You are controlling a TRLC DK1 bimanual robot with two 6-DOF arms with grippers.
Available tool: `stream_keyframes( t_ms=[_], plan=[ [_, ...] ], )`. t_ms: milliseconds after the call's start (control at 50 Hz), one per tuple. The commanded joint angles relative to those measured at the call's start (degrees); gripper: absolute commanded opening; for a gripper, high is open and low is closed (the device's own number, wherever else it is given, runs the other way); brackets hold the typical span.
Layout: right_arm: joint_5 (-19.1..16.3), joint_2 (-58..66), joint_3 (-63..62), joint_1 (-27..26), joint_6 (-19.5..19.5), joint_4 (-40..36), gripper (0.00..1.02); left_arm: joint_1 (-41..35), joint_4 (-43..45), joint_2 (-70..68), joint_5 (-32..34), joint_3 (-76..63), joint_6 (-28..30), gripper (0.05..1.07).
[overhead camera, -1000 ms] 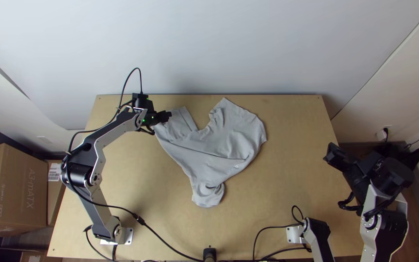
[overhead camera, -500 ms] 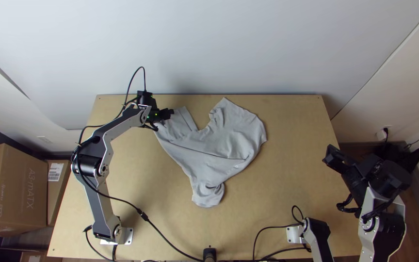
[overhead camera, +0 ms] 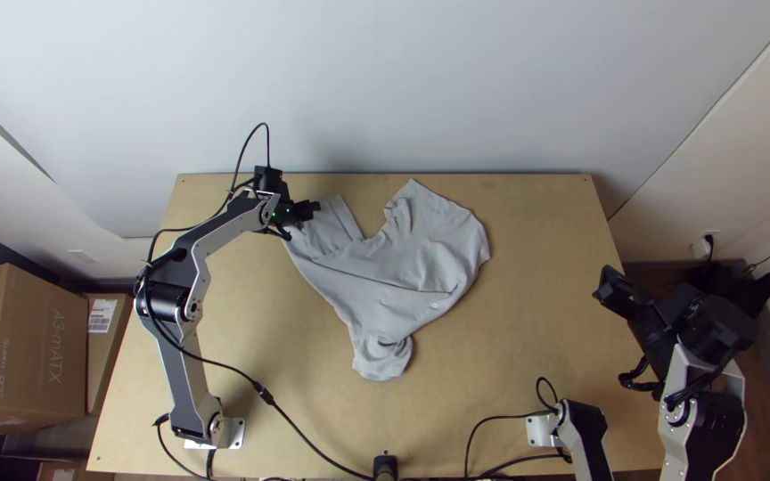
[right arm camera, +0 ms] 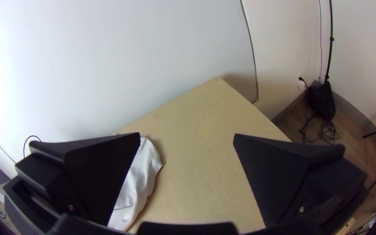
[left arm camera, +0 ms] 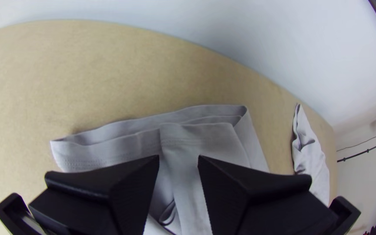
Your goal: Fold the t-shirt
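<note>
At the far left of the top view, a cardboard box (overhead camera: pixel 33 347) is seen beside the wooden table (overhead camera: pixel 536 347), with a labelled smaller box (overhead camera: pixel 102 343) set between them. The left gripper (overhead camera: pixel 315 207) is held at the far-left end of the grey t-shirt (overhead camera: pixel 412 267). In the left wrist view its black fingers (left arm camera: pixel 127 185) are seen parted by a modest gap, in which layered fabric and a stitched hem (left arm camera: pixel 181 141) are framed; nothing is seen pinched.

The t-shirt is laid across the middle of the table, partly folded over itself and creased rather than spread flat. One corner is pointed toward the far edge, and a rounded, bunched end is turned toward the near side.

The right gripper (overhead camera: pixel 607 289) is held by the table's right edge, well apart from the cloth. In the right wrist view the fingers of the right gripper (right arm camera: pixel 186 135) are set wide apart, with nothing held. Farther right, a power outlet (overhead camera: pixel 702 247) is mounted low on the wall, and a black bag (right arm camera: pixel 322 101) is seen on the floor beside tangled cables (right arm camera: pixel 325 132).
</note>
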Motion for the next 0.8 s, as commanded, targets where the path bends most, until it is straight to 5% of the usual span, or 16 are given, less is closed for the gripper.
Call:
stream_keyframes(
  t_ms=[0, 220, 420, 780],
  plan=[
    [-0.2, -1.0, -1.3, -0.2, 1.4, 0.4, 0.99, -0.2, -1.1, 1.1, -0.2, 1.1, 0.6, 0.53],
    [-0.3, -1.3, -1.1, 0.0, 1.4, -0.2, 0.99, -1.1, -1.4, 1.2, -0.2, 1.2, 0.8, 0.52],
    [-0.2, -1.5, -0.8, 0.0, 1.4, -0.4, 0.99, -2.1, -1.6, 1.4, -0.9, 1.9, 0.2, 0.07],
    [-1.3, 6.8, -0.8, 2.0, 2.9, -0.9, 0.99, -0.5, -5.6, -3.3, -1.0, 1.3, 0.4, 0.08]
  ],
)
